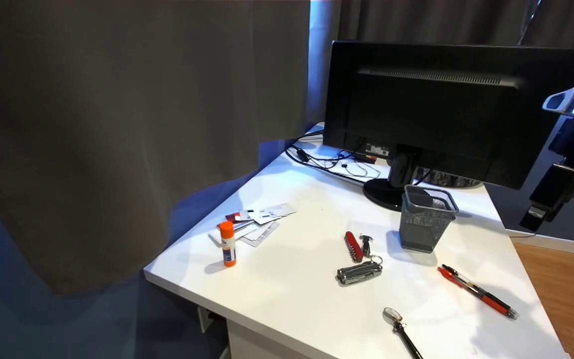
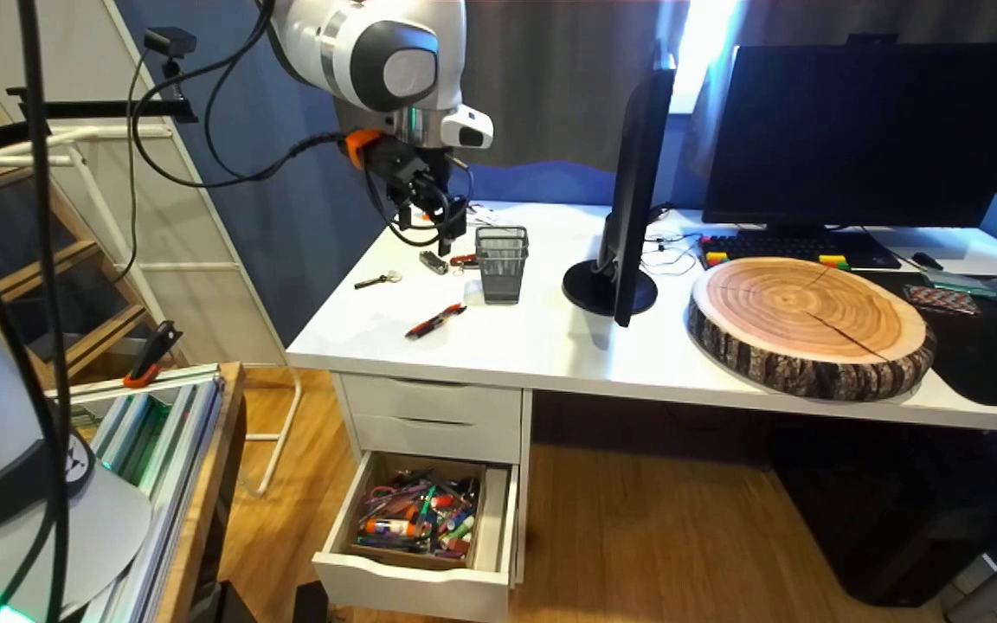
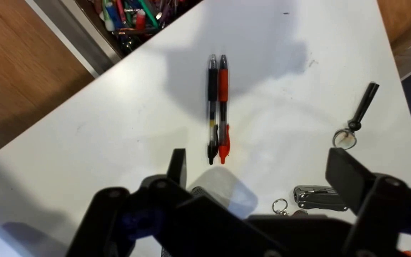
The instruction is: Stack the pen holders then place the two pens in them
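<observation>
Stacking looks done; filling is not

Two square, dark grey wire-mesh pen holders [image 1: 424, 227] stand upright, apparently one nested in the other. Near them on the white desk [image 1: 297, 299], a black-gripped clear plastic pen [image 3: 212, 107] and a red-gripped clear plastic pen [image 3: 223, 107] lie just beside each other. Above, the black two-finger gripper [image 3: 256, 160] hangs with jaws spread wide, nothing between them. The pens' closeness could cause a double pinch or send one skidding; a tilted pen might snag the mesh rim and tip the stack.

Clear above pens [image 3: 223, 107], holders [image 1: 422, 227] blocking one side (monitor [image 1: 446, 114] beyond)
</observation>
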### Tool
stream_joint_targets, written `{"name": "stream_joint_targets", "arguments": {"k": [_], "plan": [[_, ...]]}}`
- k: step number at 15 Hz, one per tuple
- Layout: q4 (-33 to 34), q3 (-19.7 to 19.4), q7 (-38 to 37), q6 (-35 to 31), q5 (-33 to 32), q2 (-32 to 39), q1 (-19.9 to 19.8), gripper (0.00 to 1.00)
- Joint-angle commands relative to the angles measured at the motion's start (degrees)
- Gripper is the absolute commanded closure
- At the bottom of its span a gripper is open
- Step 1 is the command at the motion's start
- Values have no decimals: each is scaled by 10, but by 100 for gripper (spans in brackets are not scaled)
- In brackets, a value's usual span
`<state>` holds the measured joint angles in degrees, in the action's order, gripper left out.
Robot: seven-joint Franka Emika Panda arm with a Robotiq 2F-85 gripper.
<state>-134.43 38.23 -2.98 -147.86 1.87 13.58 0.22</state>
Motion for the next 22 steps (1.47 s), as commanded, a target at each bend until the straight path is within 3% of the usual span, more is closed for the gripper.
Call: {"name": "stream_joint_targets", "arguments": {"k": [1, 3, 5, 8, 15, 22], "plan": [[1, -51, 18, 3, 26, -11, 52, 0], [1, -55, 18, 3, 26, -11, 52, 0], [29, -59, 103, 16, 45, 43, 60, 0], [43, -83, 155, 9, 23, 81, 98, 0], [80, -159, 142, -20, -58, 152, 189, 0], [125, -200, 142, -83, -95, 230, 213, 0]]}}
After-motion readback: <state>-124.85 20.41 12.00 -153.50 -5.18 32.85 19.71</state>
